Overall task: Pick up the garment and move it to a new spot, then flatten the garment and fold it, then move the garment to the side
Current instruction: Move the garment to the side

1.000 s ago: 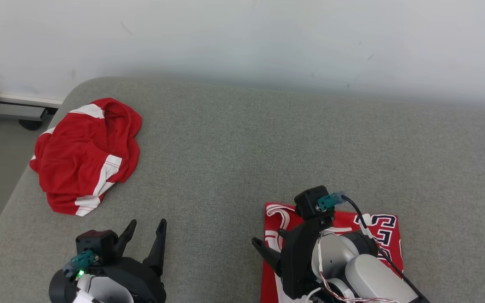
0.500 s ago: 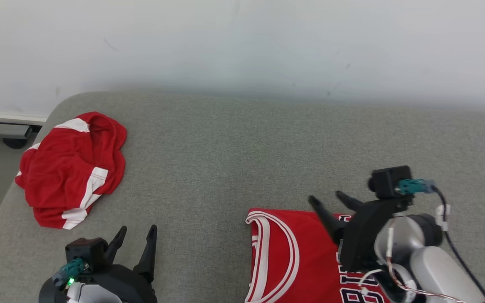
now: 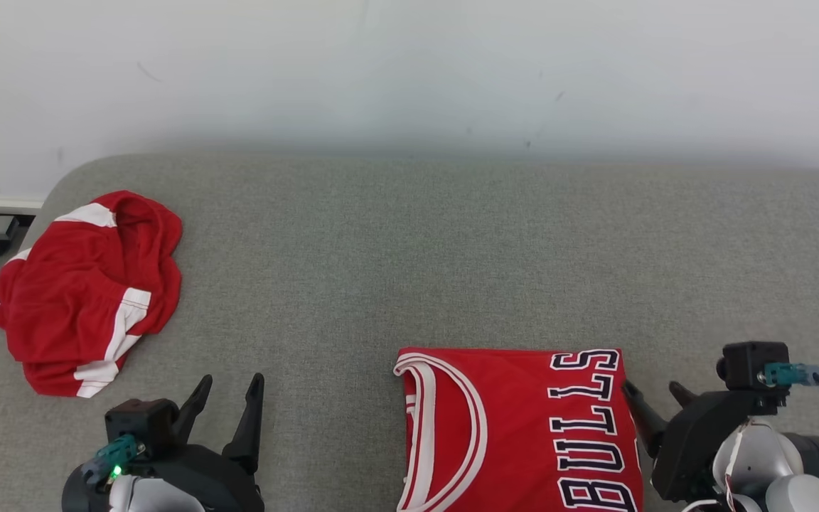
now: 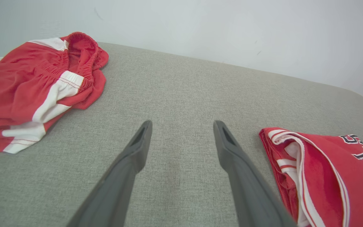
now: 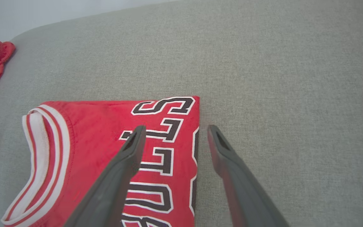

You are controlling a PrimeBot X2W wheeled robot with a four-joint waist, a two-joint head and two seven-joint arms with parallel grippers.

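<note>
While the jersey (image 3: 516,427) lies rectangular, shorts (image 3: 82,291) sit crumpled.

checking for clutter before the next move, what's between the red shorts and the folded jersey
Only bare grey cushion lies between the shorts and the jersey, as the head view shows; the open left gripper stands over its near edge.

- Head view: high, facing down and forward across the surface (image 3: 381,270).
- Left wrist view: low, close, along my left hand (image 4: 183,124).
- Right wrist view: low, near; all three share the jersey (image 5: 90,142).
</note>
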